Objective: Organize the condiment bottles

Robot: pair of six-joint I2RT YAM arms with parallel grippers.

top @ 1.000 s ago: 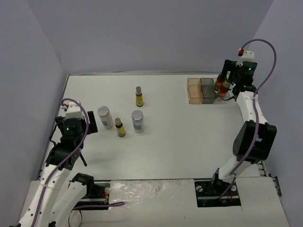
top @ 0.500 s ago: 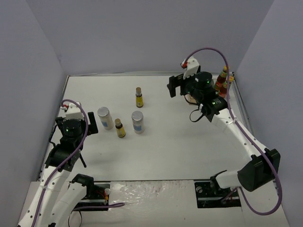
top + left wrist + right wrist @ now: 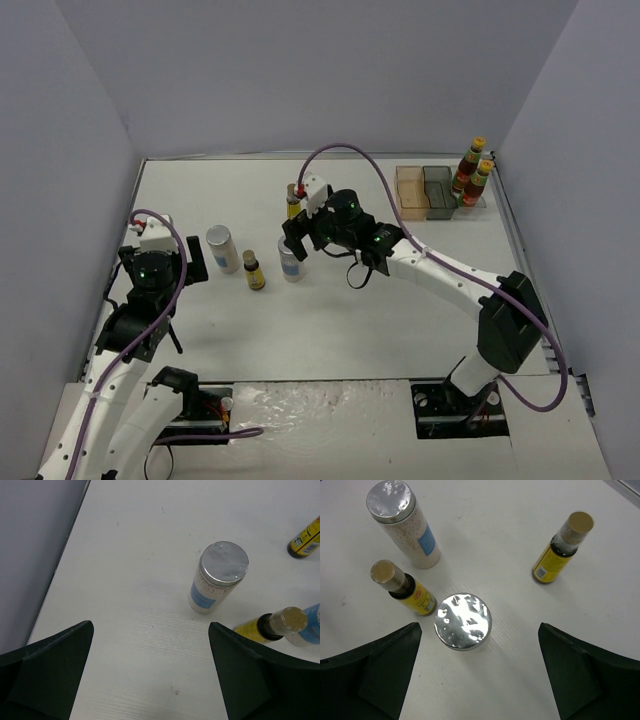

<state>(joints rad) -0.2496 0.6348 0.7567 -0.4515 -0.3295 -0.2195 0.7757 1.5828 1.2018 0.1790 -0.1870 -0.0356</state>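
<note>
Condiment bottles point(image 3: 222, 248) stand upright on the white, grey-walled desk point(image 3: 400, 300). Nearest, the left claw point(image 3: 151, 630), spread wide and empty, faces one silver-lidded shaker point(image 3: 218, 577) and a tiny yellow bottle point(image 3: 272, 625). The right claw point(image 3: 479, 647), equally wide and empty, hovers over the second shaker point(image 3: 463, 621), partly hiding it. Beyond: another tiny bottle point(image 3: 557, 550); farthest, two red bottles point(image 3: 470, 165) beside the tray point(image 3: 410, 192).

Bright, even light casts faint shadows, with glare atop the shaker point(image 3: 463, 621).
</note>
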